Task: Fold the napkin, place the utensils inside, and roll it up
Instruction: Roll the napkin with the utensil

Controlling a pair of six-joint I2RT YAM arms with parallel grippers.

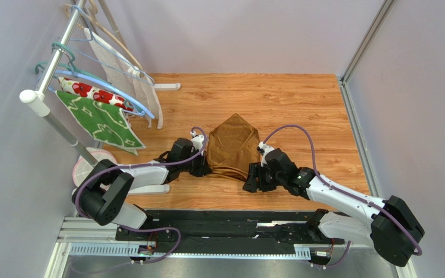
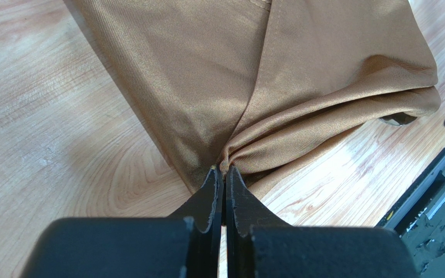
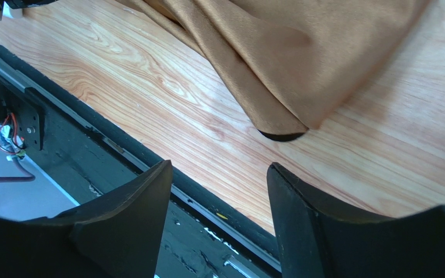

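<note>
The golden-brown napkin (image 1: 232, 145) lies bunched and folded to a point in the middle of the wooden table. My left gripper (image 1: 203, 169) is at its near left corner, shut on a pinch of the cloth's edge (image 2: 225, 171), with creases of the napkin (image 2: 254, 69) fanning out from the jaws. My right gripper (image 1: 252, 176) hovers at the near right side, open with nothing between its fingers (image 3: 219, 165). The napkin's drooping corner (image 3: 283, 130) hangs just beyond its fingertips, apart from them. The utensils are out of view.
A clothes rack (image 1: 45, 87) with hangers stands at the far left, carrying a green leaf-patterned cloth (image 1: 100, 119) and a white cloth with red flowers (image 1: 88, 91). A pale round object (image 1: 88, 165) sits below it. The black base rail (image 1: 219, 223) runs along the table's near edge.
</note>
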